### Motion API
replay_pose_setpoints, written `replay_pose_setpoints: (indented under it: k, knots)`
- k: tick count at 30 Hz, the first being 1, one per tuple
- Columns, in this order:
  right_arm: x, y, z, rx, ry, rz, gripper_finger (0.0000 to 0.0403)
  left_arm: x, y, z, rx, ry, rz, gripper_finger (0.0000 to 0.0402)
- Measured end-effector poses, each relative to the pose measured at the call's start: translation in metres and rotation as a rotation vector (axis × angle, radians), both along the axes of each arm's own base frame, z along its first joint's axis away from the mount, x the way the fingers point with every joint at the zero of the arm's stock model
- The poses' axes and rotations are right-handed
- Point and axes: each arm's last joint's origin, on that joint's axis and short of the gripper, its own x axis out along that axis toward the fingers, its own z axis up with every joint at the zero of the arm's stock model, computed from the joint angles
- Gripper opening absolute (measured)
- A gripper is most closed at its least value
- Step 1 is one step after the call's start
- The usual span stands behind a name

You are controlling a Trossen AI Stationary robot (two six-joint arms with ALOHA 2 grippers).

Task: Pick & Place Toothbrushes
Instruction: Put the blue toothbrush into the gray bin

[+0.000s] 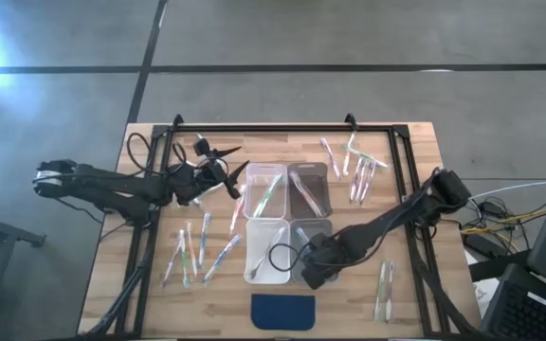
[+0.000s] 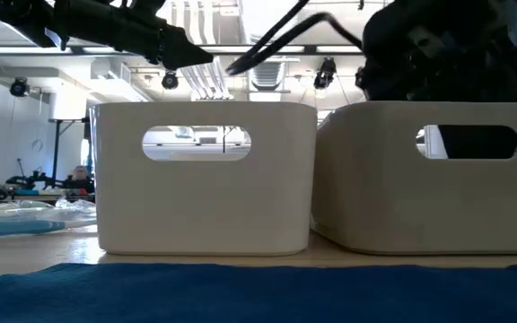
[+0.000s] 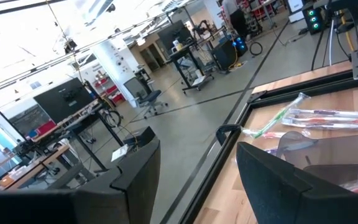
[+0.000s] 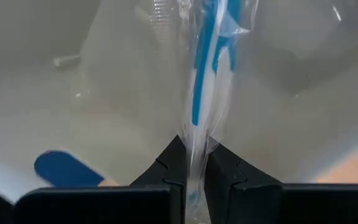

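Blue and white, a wrapped toothbrush (image 4: 205, 74) is seen pinched between the two dark fingers of the right gripper (image 4: 196, 171), its clear wrapper clamped so that the brush hangs straight out ahead of them. From above, the right gripper (image 1: 313, 265) is placed over the near right bin (image 1: 328, 227) of four bins set as a square block at the middle of a wooden table (image 1: 415, 142); the pale bin wall fills the wrist view, so the brush is judged to be held over or inside this bin, ready for release.

The left gripper (image 1: 218, 159) is held with its claw spread wide and empty, above the table just beside the far left bin (image 1: 275, 170). It is judged to be poised between picks.

The remaining toothbrushes are laid in loose groups: one cluster (image 1: 193, 251) on the table to the left of the bins, another (image 1: 356, 169) on the far right part, and a pair (image 1: 384, 289) near the front right edge. A green-accented one (image 1: 265, 194) is lying in the far left bin, and a pale one rests in the near left bin (sorted, it seems, though the rule cannot be told).

A dark blue pad (image 1: 283, 311) is placed at the front edge, before the bins.

No brand, label or writing can be read on the wrappers, the bins or the arms.
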Motion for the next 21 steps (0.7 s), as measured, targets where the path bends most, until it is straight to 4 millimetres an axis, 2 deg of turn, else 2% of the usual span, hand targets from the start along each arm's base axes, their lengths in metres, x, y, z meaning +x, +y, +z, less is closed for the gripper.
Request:
replay_pose_setpoints:
  k: [13,16,21]
  knots:
    - [0.0028,-0.0058,-0.0027,-0.003,0.004,-0.018,0.0024,0.0,0.0,0.0,0.0,0.001,0.0,0.0216]
    - [0.0031,-0.0058,-0.0026,-0.003,0.001,-0.016,0.004,0.0,0.0,0.0,0.0,0.001,0.0,0.0216]
    - [0.0032,-0.006,-0.0026,-0.003,0.001,-0.017,0.0088,0.0,0.0,-0.0001,0.0,0.001,0.0,0.0216]
